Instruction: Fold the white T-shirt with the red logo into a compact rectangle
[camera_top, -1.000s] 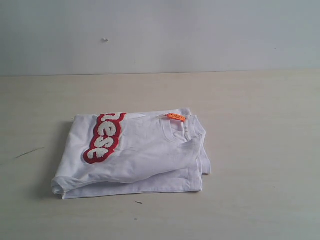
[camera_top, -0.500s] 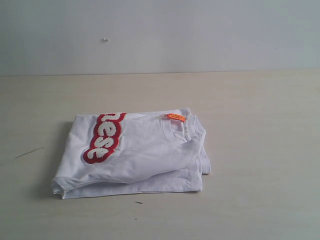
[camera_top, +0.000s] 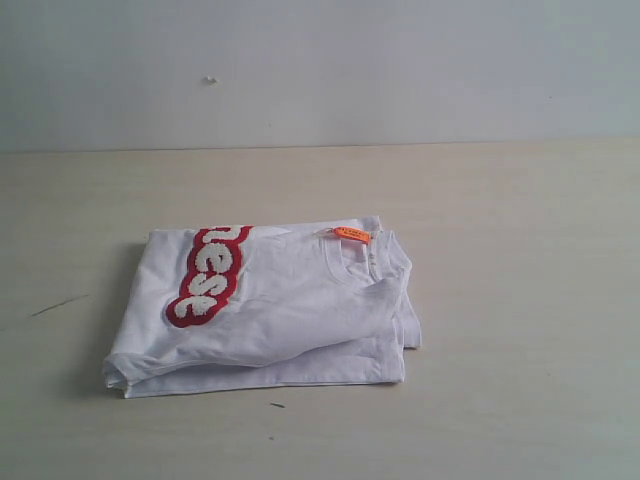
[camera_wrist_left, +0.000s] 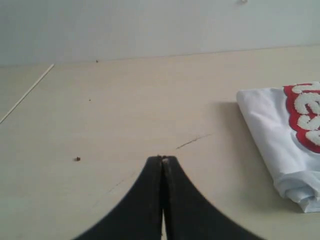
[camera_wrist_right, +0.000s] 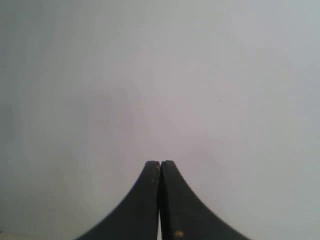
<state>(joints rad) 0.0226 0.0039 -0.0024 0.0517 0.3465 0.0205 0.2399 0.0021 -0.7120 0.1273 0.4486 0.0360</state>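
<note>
The left claw (camera_wrist_left: 162, 159) had its two black fingers pressed together with nothing between them, hanging well above the bare pale table (camera_wrist_left: 110, 100) and off to the side of the white T-shirt (camera_top: 290, 310). The right claw (camera_wrist_right: 160, 162) was likewise closed tip to tip and empty, and its camera faced only a plain grey-white wall (camera_wrist_right: 160, 75). Neither claw appeared in the exterior view.

The T-shirt lay folded in a compact, roughly rectangular stack near the middle of the table, several layers showing along its near edge. The red logo (camera_top: 207, 275) sat on the top layer toward the left side of the stack, running away from the camera, with only some of its fuzzy white letters visible before it disappeared at the far fold. The ribbed collar faced up on the right part, and a small orange tag (camera_top: 352, 234) sat at its far rim. A thin dark scratch (camera_top: 58, 305) marked the table left of the shirt, apart from it.
</note>
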